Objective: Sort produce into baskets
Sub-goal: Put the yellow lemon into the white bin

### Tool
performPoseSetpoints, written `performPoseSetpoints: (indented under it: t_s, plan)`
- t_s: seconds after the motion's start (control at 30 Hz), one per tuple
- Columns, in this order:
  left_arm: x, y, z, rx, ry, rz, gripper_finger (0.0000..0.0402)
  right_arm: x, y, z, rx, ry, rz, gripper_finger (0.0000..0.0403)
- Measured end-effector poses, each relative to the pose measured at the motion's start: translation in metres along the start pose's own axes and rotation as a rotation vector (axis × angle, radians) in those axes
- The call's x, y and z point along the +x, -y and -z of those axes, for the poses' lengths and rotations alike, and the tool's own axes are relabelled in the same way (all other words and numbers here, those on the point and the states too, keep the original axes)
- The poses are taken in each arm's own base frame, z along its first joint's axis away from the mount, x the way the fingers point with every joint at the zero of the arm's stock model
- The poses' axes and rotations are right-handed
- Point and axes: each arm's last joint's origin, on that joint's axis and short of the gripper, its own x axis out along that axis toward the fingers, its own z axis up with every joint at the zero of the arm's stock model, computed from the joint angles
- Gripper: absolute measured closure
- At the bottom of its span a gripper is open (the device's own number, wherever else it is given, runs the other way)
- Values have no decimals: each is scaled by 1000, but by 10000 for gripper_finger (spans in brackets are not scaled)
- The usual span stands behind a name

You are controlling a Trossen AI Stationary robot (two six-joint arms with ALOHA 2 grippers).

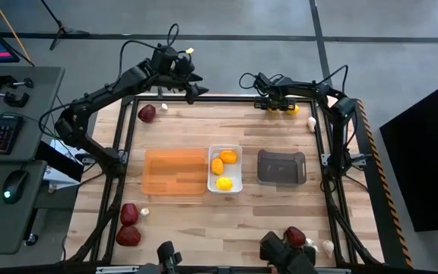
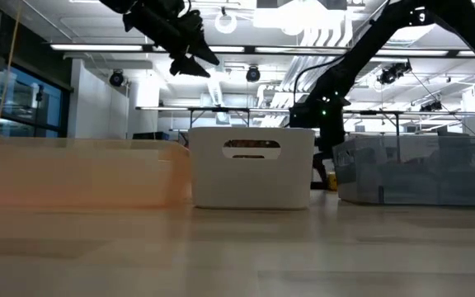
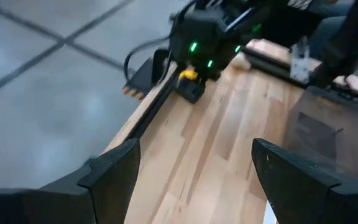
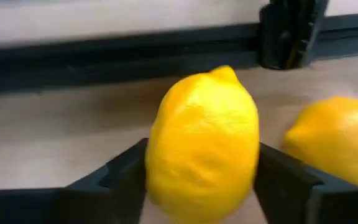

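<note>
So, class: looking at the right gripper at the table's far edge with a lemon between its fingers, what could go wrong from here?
1. The right gripper grips the rounded lemon only at its sides; it might slip when lifted.
2. A second lemon lies right beside it and could be nudged, perhaps rolling towards the table's edge.
3. The white bin already holds three fruits, so a dropped one may bounce out.
The left gripper hovers open at the far edge.
</note>
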Motion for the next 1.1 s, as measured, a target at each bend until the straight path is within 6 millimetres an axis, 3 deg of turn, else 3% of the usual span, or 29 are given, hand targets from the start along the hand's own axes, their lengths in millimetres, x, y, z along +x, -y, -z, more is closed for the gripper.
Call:
performPoseSetpoints:
  t_s: [0.2,0.33,0.5,0.67,0.93,1.1]
  plan:
    - [0,0,-9,38,94,-1,106,-20,8,-3,-182,64,39,278]
    - [-1,5,-12,-57,118,17,106,-60,15,-4,-344,159,-15,281]
    - [-1,32,-17,-102,134,133,106,-123,19,16,-580,278,-233,254]
    - [14,69,-8,-161,151,220,106,-154,27,72,-730,309,-652,230]
    - [28,131,26,-292,194,248,106,-155,39,169,-860,215,-1143,240]
    - [19,137,30,-352,213,202,106,-152,26,204,-890,230,-1288,227]
